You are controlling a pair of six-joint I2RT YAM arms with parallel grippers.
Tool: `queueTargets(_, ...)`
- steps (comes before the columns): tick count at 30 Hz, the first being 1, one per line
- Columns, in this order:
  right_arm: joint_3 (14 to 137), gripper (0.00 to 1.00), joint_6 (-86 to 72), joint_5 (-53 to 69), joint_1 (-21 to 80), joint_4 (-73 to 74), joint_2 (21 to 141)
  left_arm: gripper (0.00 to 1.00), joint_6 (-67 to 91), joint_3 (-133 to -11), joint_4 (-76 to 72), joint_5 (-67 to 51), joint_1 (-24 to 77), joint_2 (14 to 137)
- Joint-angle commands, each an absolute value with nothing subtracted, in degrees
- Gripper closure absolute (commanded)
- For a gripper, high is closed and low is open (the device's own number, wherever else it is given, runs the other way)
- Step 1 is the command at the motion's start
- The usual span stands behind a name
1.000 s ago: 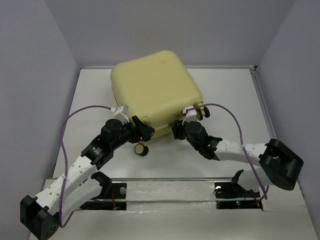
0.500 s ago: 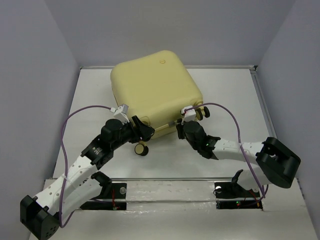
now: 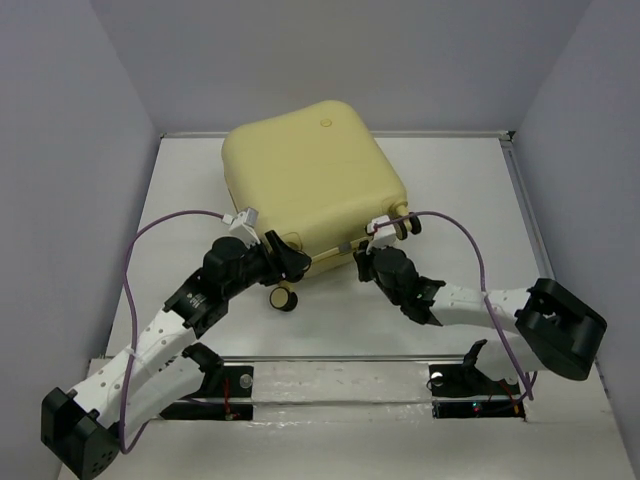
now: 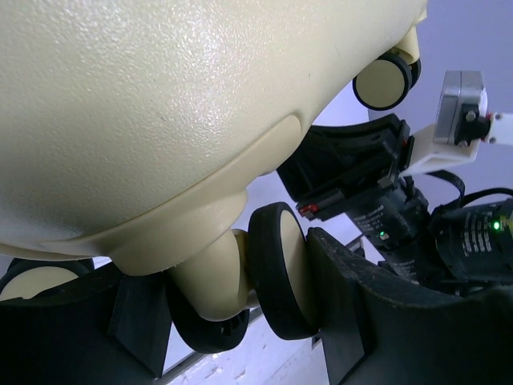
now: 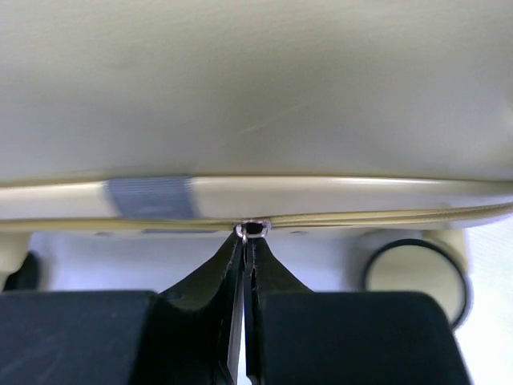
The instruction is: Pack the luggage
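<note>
The luggage (image 3: 305, 180) is a pale yellow hard-shell suitcase, lying closed at the back middle of the table. My left gripper (image 3: 290, 272) is at its near left corner. In the left wrist view it (image 4: 240, 309) is shut on a black-and-cream caster wheel (image 4: 280, 273), with the shell (image 4: 160, 104) above. My right gripper (image 3: 360, 260) is at the near edge. In the right wrist view it (image 5: 248, 250) is shut on the metal zipper pull (image 5: 253, 230) at the seam of the luggage (image 5: 256, 88).
Another caster wheel (image 3: 405, 225) sticks out at the luggage's near right corner, also seen in the right wrist view (image 5: 415, 273). A grey patch (image 5: 148, 196) sits on the rim left of the zipper pull. Grey walls enclose the white table (image 3: 460, 190).
My right gripper has shifted a little to the right along the luggage's near edge. The left gripper and the luggage have hardly moved.
</note>
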State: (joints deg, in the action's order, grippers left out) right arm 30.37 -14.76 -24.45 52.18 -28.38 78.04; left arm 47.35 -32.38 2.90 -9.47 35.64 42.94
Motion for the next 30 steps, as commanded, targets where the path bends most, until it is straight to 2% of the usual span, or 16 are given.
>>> queueTargets(1, 32.9, 0.93, -14.9, -19.6, 61.4, -33.4, 81.0, 0.94, 46.0, -39.2, -17.7, -14.7, 36.3, 43.7)
queueTargets(7, 44.4, 0.93, -15.6, -17.0, 80.8, -33.9, 91.6, 0.94, 45.7, -43.9, -18.8, -15.7, 36.3, 46.2)
queueTargets(9, 46.1, 0.93, -16.5, -16.1, 83.2, -38.4, 93.2, 0.94, 45.9, -45.0, -18.7, -16.2, 36.3, 46.5)
queueTargets(11, 45.5, 0.93, -17.9, -13.7, 84.4, -44.4, 95.1, 0.94, 46.6, -46.1, -18.9, -16.7, 36.4, 46.7)
queueTargets(12, 43.8, 0.93, -19.3, -12.8, 84.4, -53.0, 96.0, 0.94, 46.9, -46.4, -18.9, -16.8, 36.4, 46.7)
queueTargets(18, 43.2, 0.93, -20.0, -14.9, 84.4, -81.9, 105.8, 0.94, 51.8, -44.9, -21.5, -17.0, 36.4, 46.0)
queueTargets(23, 48.8, 0.93, -19.9, -15.6, 84.9, -92.0, 112.3, 0.94, 52.8, -45.6, -22.1, -16.7, 36.6, 45.6)
queueTargets(28, 50.4, 0.93, -17.6, -15.8, 84.9, -89.3, 114.0, 0.94, 56.0, -44.7, -22.7, -16.4, 36.7, 45.5)
queueTargets(29, 50.4, 0.92, -17.8, -17.4, 84.9, -88.7, 114.8, 0.94, 56.7, -43.2, -23.3, -16.0, 36.7, 45.5)
queueTargets(30, 48.4, 0.85, -18.6, -18.3, 84.9, -88.9, 114.8, 0.94, 57.6, -42.5, -24.3, -16.1, 36.8, 45.4)
